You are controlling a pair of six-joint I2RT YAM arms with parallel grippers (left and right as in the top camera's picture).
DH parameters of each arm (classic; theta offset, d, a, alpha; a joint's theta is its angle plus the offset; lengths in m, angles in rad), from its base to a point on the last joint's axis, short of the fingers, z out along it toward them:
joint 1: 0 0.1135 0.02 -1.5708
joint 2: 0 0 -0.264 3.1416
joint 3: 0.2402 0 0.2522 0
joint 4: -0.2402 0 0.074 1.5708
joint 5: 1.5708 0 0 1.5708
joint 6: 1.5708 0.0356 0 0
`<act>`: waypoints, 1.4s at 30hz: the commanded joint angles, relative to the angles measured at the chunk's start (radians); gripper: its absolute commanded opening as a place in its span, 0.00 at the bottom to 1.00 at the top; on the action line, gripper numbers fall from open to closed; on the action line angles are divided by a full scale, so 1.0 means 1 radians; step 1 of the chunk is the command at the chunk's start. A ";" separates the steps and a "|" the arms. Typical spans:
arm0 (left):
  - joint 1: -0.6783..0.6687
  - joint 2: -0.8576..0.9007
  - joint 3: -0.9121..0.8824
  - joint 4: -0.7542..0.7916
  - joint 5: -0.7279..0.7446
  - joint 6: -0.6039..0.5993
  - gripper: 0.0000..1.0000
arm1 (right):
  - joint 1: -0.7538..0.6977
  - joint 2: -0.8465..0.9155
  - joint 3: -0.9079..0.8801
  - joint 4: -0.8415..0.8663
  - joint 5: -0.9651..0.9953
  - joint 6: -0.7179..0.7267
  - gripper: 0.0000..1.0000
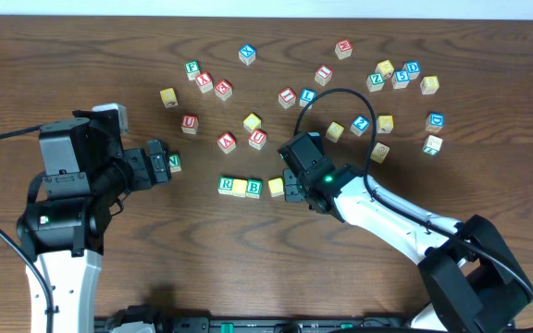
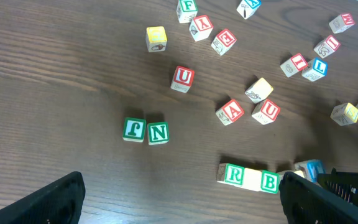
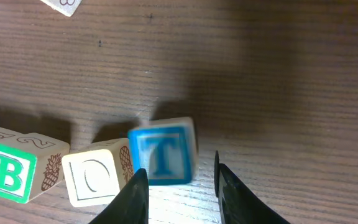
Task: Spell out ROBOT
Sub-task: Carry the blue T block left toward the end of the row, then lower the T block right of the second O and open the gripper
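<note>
A row of cubes lies on the table: green R (image 1: 226, 185), a yellow-faced cube (image 1: 240, 188), green B (image 1: 254, 188) and a second yellow-faced cube (image 1: 276, 187). The right wrist view shows B (image 3: 8, 174), the pale O cube (image 3: 94, 180) and, touching it on the right, the blue T (image 3: 163, 152), slightly tilted and blurred. My right gripper (image 3: 179, 180) straddles the T; its left finger overlaps the cube's corner and a gap shows at the right finger. From overhead the right gripper (image 1: 294, 185) hides the T. My left gripper (image 2: 185, 208) stands wide open and empty, left of the row.
Green J (image 2: 134, 129) and N (image 2: 158, 132) cubes sit side by side ahead of the left gripper. Red U (image 2: 182, 78), A (image 2: 230, 112) and several other lettered cubes are scattered across the far half of the table, densest at the far right (image 1: 401, 76).
</note>
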 commanded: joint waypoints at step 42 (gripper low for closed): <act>0.004 0.000 0.022 0.003 0.012 0.014 0.98 | 0.005 0.091 -0.005 0.207 0.206 0.005 0.03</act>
